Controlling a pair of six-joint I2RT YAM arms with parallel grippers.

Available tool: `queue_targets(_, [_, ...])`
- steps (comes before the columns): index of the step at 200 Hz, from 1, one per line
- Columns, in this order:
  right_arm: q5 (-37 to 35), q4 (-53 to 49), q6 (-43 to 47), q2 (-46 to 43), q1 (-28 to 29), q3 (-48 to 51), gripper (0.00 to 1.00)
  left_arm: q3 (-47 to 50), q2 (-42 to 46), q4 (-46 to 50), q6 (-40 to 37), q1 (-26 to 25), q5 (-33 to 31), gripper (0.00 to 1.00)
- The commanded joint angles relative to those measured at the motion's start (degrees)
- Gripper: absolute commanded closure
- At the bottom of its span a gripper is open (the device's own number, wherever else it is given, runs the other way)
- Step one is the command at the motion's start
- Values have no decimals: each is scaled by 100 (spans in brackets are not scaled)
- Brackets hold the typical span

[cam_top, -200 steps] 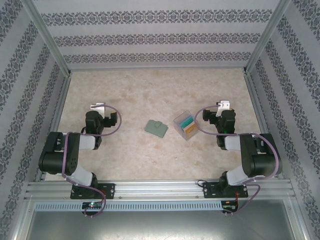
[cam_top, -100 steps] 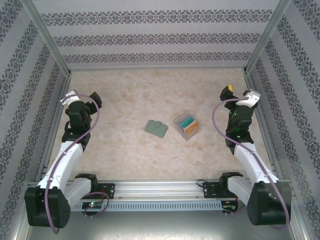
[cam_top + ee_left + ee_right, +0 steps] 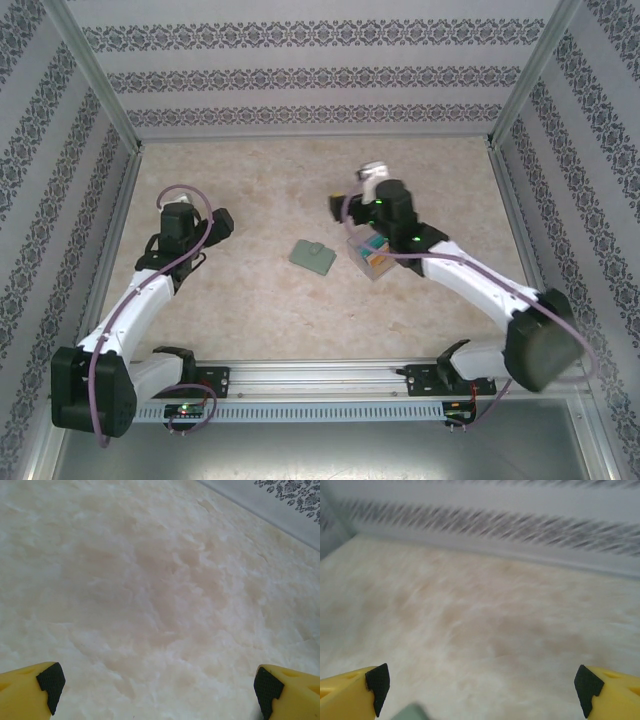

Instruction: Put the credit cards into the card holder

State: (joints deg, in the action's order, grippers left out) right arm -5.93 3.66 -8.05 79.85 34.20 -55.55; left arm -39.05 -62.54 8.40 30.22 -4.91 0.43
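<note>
The card holder [image 3: 312,257], a flat grey-green pouch with a small tab, lies closed at the middle of the table. Just to its right a clear plastic box [image 3: 371,254] holds the credit cards [image 3: 374,247], with teal and orange edges showing. My right arm reaches over that box and hides part of it. My right gripper [image 3: 352,188] hangs open beyond the box, with bare table between its fingers; in its wrist view [image 3: 482,685] a corner of the card holder [image 3: 410,713] shows at the bottom. My left gripper [image 3: 202,218] stands open and empty over bare table at the left [image 3: 157,690].
Patterned walls on an aluminium frame [image 3: 118,130] close in the table on the left, back and right. Both arm bases are bolted to the rail [image 3: 320,378] along the near edge. Bare marbled tabletop [image 3: 280,180] surrounds the pouch and the box.
My right arm has swung from the right wall leftward, over the clear box. My left arm has moved only a little. Pouch and box have not moved.
</note>
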Motion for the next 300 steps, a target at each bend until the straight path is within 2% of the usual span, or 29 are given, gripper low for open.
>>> queue_targets(1, [656,-1422,693,708,212,-655,6,-146,-67,-121,-113,-61,111,0])
queue_targets(27, [785,-2319,1269,1526,334,-1302,10,-272,-318,20,-78,-76,4,0])
queue_targets(46, [926,-2668,1493,1954,345,-1643,16,-263,-444,-165,-117,-118,241,0])
queue_targets(58, [928,-2918,1418,2245,386,-1946,20,-236,-498,-285,-130,-150,325,0])
queue_targets(96, [1070,-4138,1164,3272,464,-3059,22,-327,-474,-118,-188,-192,381,0])
queue_targets(115, [1025,-4138,1037,3549,440,-3144,23,-322,-479,-70,-205,-199,299,0])
queue_targets(133, [1379,-4360,797,3815,329,-3436,27,-281,-395,-125,-141,-196,282,0])
queue_targets(157, [1966,-4392,449,3945,274,-3498,26,-155,-293,-382,-85,-196,322,0])
queue_targets(178, [2075,-4476,225,4080,278,-3524,28,-217,-269,-203,-86,-204,268,0])
queue_targets(200, [1789,-4502,232,4154,303,-3467,29,-83,-255,-215,-51,-206,228,0])
queue_targets(221, [1464,-4732,266,4261,361,-3629,34,-43,-231,-81,25,-207,230,0])
queue_targets(240, [1217,-4775,263,4280,428,-3637,33,35,-196,-145,46,-210,248,0])
queue_targets(300, [1347,-4629,129,4318,390,-3731,34,17,-130,-71,95,-212,379,0])
